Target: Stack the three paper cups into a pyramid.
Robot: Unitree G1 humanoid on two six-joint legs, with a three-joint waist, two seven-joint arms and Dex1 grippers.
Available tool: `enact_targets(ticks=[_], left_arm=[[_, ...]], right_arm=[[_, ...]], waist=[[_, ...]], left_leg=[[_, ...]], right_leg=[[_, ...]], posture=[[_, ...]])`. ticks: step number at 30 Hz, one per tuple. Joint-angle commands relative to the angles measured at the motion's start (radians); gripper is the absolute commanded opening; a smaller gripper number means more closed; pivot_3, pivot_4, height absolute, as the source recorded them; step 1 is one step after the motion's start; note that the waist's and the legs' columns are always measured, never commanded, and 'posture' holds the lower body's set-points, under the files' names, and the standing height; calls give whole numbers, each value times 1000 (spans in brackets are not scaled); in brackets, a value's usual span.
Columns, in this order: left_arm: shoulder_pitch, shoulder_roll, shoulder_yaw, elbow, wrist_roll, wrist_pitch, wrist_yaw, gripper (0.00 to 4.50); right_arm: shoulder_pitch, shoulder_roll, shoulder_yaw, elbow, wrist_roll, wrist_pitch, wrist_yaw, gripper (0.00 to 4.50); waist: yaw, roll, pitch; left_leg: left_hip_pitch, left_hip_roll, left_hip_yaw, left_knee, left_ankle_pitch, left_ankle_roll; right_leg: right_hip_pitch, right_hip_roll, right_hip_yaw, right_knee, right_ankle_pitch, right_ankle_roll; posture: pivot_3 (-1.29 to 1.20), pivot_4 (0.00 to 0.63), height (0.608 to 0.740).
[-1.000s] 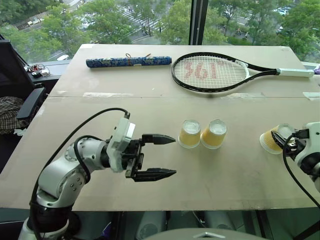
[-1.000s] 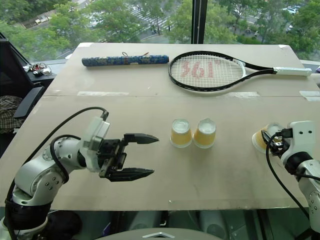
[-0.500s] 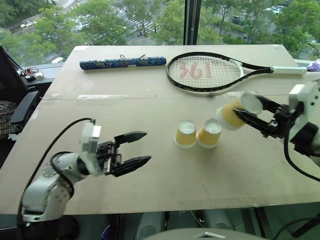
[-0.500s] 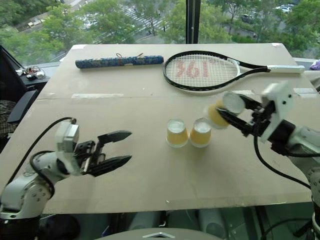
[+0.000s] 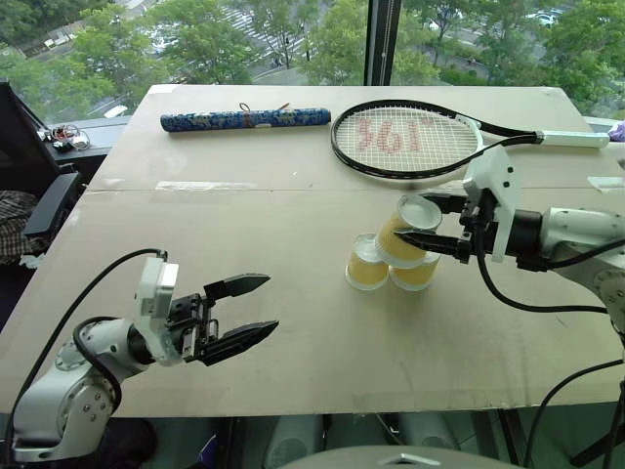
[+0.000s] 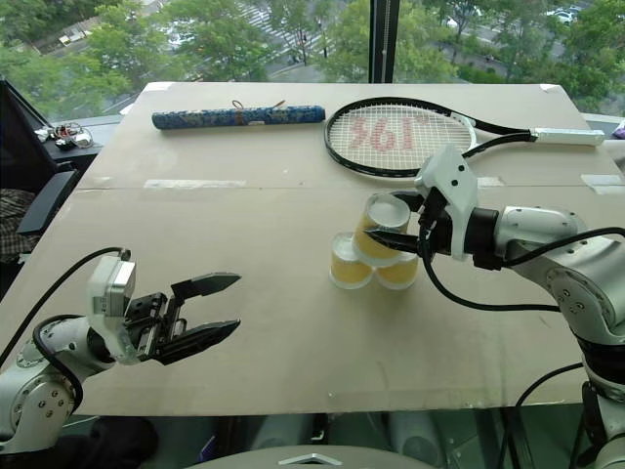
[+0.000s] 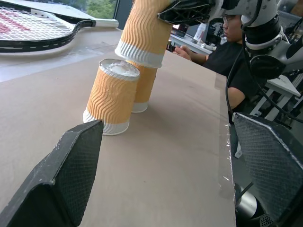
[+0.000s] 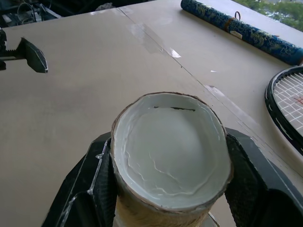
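While the right gripper is clamping the third cup base-up and tilted, that cup is hanging above the two inverted cups standing side by side mid-table. The left gripper is hovering spread and empty, well apart near the table's front.

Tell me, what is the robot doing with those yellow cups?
It is building a little cup pyramid. Two paper cups stand upside down side by side on the table. The right pincer is shut on the third cup and holds it just above the pair, tilted and not yet set down. The left pincer is open and holds nothing, off to the side. A tennis racket and a blue roll lie at the far end.
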Motion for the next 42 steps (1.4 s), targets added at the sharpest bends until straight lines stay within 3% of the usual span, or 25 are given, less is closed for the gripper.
enact_targets(ticks=[1,3,4,7,13,20,28,38,42], left_arm=[[1,-1,21,-49,-18,-5,22,4500],[-2,-3,15,-56,-20,-3,34,4500],[-2,-4,13,-59,-21,-2,38,4500],[-4,-6,9,-65,-21,-1,50,4500],[-2,-34,-8,-112,-2,6,146,4500],[30,-51,-47,-95,50,1,202,4500],[1,-38,-47,-54,61,-4,181,4500],[192,-35,51,-55,131,-58,186,4500],[204,-36,44,-49,172,-68,213,4500]], right_arm=[[-18,-17,16,18,-48,-22,40,2208],[-26,-15,32,35,-62,-19,62,2208],[-29,-14,41,39,-68,-19,76,3244],[-30,-9,42,43,-90,-38,92,4330],[36,-41,-145,10,-53,-117,144,4330],[373,-73,-496,-128,124,-133,258,4330],[544,-36,-539,-195,146,-162,206,4330],[996,66,-635,-67,-151,-481,393,4330],[1049,75,-601,16,-240,-588,425,4330]], waist=[[0,0,0],[0,0,0],[0,0,0],[0,0,0],[4,0,0],[11,0,0],[8,0,0],[21,-1,-1],[20,-1,0]], left_leg=[[0,0,0,0,0,0],[0,0,0,0,0,0],[0,0,0,0,0,0],[1,0,0,0,0,0],[-2,0,-1,0,0,0],[-3,-1,-2,0,-1,1],[3,1,2,1,-1,1],[1,0,3,0,-2,2],[3,1,6,1,-2,2]], right_leg=[[0,0,0,0,0,0],[0,0,0,0,0,0],[1,0,0,0,0,0],[1,0,0,0,0,0],[-1,0,-1,0,0,1],[-1,-1,-2,-1,0,1],[4,3,0,0,-3,5],[2,3,1,-1,-4,6],[3,-4,0,0,-4,6]], posture=[[0,150,740],[0,150,740],[0,150,740],[0,150,740],[0,150,740],[0,150,740],[0,150,740],[0,150,740],[0,150,740]])
